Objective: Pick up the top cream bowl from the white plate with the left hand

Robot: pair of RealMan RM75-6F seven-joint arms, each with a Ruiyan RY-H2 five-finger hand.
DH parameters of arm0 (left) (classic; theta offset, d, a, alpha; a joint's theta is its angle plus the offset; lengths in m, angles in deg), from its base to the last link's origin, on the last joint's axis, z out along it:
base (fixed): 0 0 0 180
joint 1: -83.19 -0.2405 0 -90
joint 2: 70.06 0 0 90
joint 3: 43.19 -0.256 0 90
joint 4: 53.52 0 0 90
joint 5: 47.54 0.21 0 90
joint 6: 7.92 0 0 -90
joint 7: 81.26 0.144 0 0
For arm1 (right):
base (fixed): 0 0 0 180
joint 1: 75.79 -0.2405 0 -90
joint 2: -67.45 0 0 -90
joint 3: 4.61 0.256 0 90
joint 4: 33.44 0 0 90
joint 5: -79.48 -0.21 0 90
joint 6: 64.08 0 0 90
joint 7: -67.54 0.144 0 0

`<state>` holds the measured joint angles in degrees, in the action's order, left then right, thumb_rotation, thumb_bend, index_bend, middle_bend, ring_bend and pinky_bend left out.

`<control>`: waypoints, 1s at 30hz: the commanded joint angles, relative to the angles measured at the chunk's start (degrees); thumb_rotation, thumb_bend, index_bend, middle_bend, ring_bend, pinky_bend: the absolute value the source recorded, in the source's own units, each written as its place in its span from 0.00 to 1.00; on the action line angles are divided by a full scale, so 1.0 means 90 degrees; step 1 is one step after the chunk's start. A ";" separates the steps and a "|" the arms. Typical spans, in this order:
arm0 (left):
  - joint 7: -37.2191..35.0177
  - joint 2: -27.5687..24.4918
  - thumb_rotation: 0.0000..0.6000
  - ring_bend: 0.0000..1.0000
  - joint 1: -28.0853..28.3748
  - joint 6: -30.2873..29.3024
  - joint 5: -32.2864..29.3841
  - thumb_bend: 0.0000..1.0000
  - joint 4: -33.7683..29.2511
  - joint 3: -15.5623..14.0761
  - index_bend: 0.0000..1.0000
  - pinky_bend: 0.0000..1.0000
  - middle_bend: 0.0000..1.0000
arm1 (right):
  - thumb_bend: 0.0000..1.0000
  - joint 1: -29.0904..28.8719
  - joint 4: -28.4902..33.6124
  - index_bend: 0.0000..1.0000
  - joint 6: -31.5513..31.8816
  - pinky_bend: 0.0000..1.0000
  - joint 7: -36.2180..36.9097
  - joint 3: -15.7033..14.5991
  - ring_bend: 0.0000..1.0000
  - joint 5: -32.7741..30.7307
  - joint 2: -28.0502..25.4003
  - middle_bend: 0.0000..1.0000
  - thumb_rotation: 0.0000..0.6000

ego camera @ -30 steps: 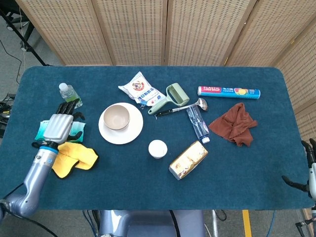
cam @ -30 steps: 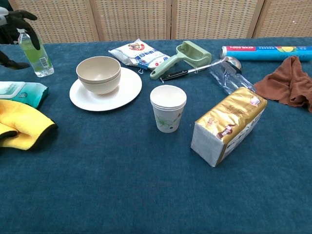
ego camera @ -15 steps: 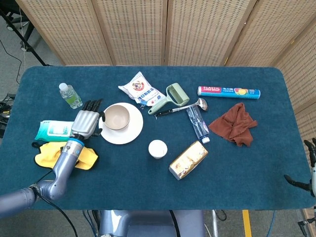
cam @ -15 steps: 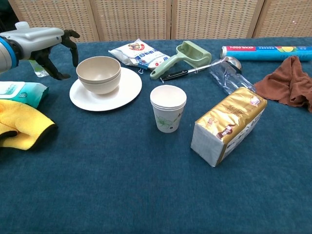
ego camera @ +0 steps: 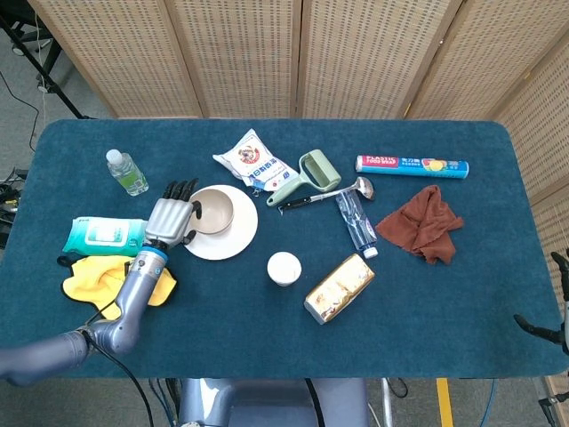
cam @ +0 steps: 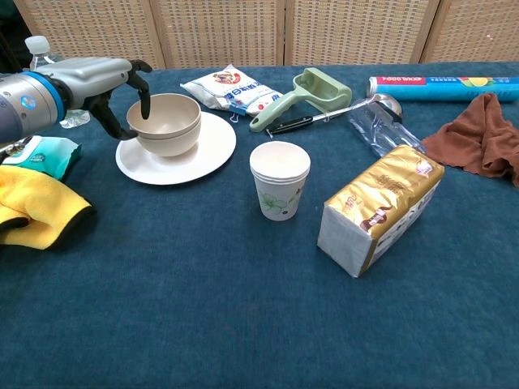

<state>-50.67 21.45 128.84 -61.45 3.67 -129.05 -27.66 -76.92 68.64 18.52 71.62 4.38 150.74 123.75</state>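
blue table, "food wrap" box

Your right hand is getting cut off by the head view's right edge, so its grip is unreadable; your left hand is partly hiding the water bottle.

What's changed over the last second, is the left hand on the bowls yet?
The left hand has swept from beside the water bottle to the stacked cream bowls on the white plate. Its fingers now curl over the near rim of the top bowl, but a closed grip isn't clear. The bowls, plate and everything else on the table stayed put.
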 commanded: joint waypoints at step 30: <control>0.0352 -0.0034 1.00 0.00 0.0368 -0.0205 -0.0548 0.47 -0.0086 -0.0012 0.75 0.00 0.00 | 0.00 0.0033 0.0010 0.04 0.0025 0.00 0.0135 0.0030 0.00 -0.0006 -0.0056 0.00 1.00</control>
<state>-47.26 21.46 132.30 -62.99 -1.41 -129.47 -27.90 -76.63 68.73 18.75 72.83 4.65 150.68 123.25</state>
